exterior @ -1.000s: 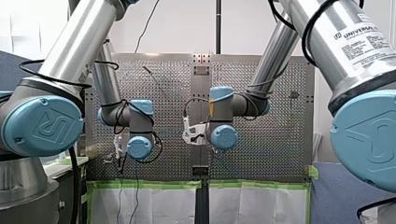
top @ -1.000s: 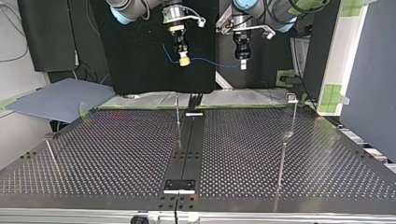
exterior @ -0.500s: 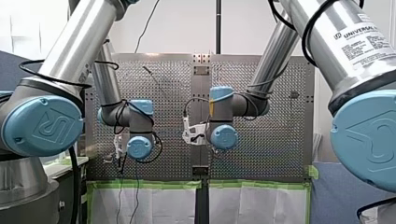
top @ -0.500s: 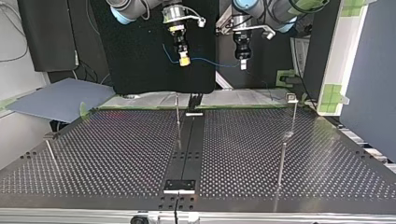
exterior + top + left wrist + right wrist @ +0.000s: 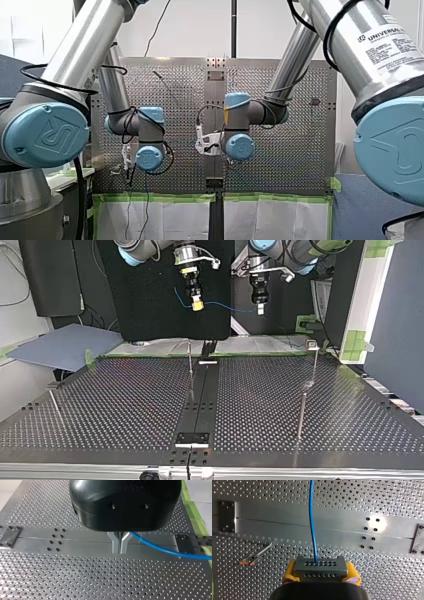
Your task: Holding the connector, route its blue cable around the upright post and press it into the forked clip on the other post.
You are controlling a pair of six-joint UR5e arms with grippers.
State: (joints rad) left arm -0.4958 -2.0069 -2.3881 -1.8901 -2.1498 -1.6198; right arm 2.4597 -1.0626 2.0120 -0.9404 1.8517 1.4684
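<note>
**Front view:** Both arms reach out over the perforated table [image 5: 280, 100]. My left arm's wrist [image 5: 149, 157] is at left, my right arm's wrist [image 5: 239, 146] by the centre strip. The grippers sit hidden under the wrists, so finger state can't be told here.

**Top view:** My right gripper [image 5: 197, 304], at the view's left, shows its yellow pads and hangs high, well above the table. The blue cable [image 5: 230, 306] runs approx. level from it across to my left gripper [image 5: 260, 309] at the view's right. The cable is well apart from the centre post [image 5: 190, 365]. It is also clear of the far-right post [image 5: 314, 365] w/ a small clip [image 5: 311, 344] on top.

**Left wrist view:** My left gripper's metal fingers [image 5: 117, 542] are pinched narrow on the blue cable. The cable leaves beside them and trails off to one side above the table's centre strip [image 5: 75, 542].

**Right wrist view:** The yellow pads [image 5: 290, 571] are clamped on either side of the grey connector [image 5: 320, 566]. The blue cable leaves the connector's face and runs straight ahead. A thin rod [image 5: 257, 555] shows on the table ahead and to one side of the gripper; what it is can't be told.
</note>
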